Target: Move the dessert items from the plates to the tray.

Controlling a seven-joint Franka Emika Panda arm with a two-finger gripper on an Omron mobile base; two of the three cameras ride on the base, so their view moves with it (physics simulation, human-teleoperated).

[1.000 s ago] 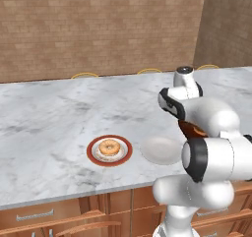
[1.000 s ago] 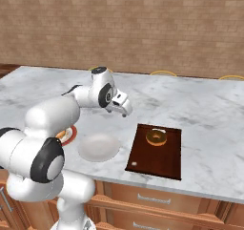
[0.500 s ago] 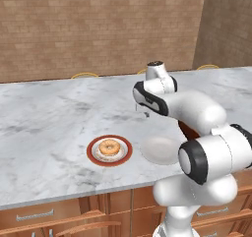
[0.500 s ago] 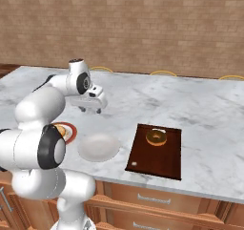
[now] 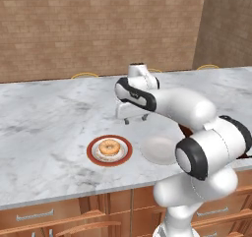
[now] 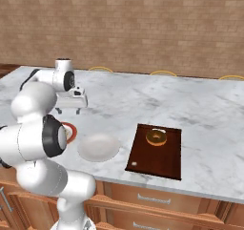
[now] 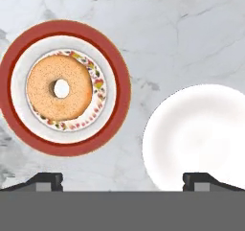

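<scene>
A light tan donut [image 5: 109, 147] [image 7: 60, 88] lies on the red-rimmed plate [image 5: 91, 151] [image 7: 120, 81]. Right of it stands the plain pale plate [image 5: 159, 150] [image 6: 98, 147] [image 7: 201, 134], with nothing on it. A brown-glazed donut [image 6: 156, 137] rests at the far end of the dark reddish-brown tray [image 6: 157, 162]. My gripper [image 5: 133, 116] [image 6: 69, 109] [image 7: 122, 179] hangs open above the counter just behind the two plates, with nothing between its fingers. In the right base view my arm hides most of the red-rimmed plate [image 6: 70, 130].
The grey marbled counter [image 5: 44, 118] runs wide to both sides, with a brick wall behind it. Its front edge lies just before the plates and tray, above wooden drawers [image 5: 44, 214].
My arm has swung left, from near the tray to a spot behind the two plates. The gripper stayed open. Donuts, plates and tray have not moved.
</scene>
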